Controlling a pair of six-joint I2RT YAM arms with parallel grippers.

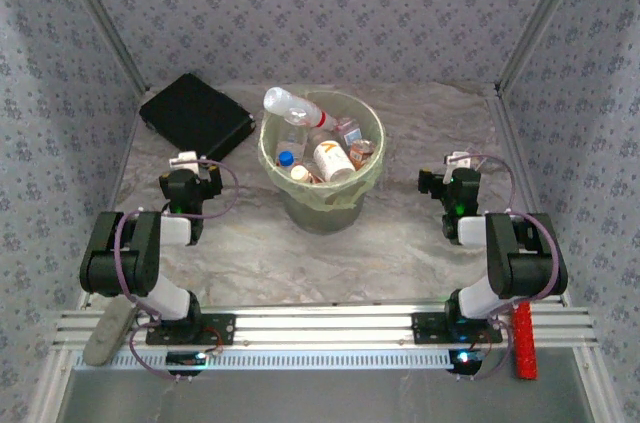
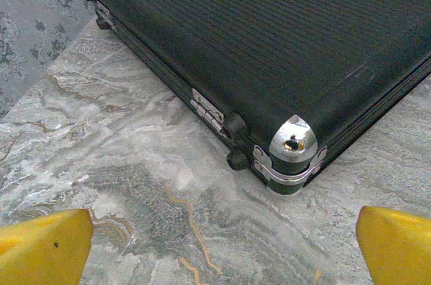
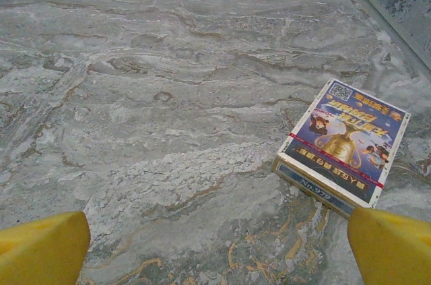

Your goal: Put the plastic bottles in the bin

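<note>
The bin (image 1: pixel 322 205), a pale green bucket lined with a bag, stands mid-table at the back. Several plastic bottles lie inside it. A clear one (image 1: pixel 293 105) rests across the rim, and a white one with an orange label (image 1: pixel 333 160) sits on the pile. My left gripper (image 1: pixel 184 165) hovers to the left of the bin, open, its yellow fingers (image 2: pixel 44 248) wide apart over bare marble with nothing between them. My right gripper (image 1: pixel 457 165) is to the right of the bin, also open and holding nothing, its yellow fingers (image 3: pixel 394 248) spread over the table.
A flat black case (image 1: pixel 195 115) lies at the back left, its metal-capped corner (image 2: pixel 294 140) just ahead of my left gripper. A small box of playing cards (image 3: pixel 343 140) lies ahead and right of my right gripper. A grey brush (image 1: pixel 110 331) and a red tool (image 1: pixel 524 341) rest on the front rail.
</note>
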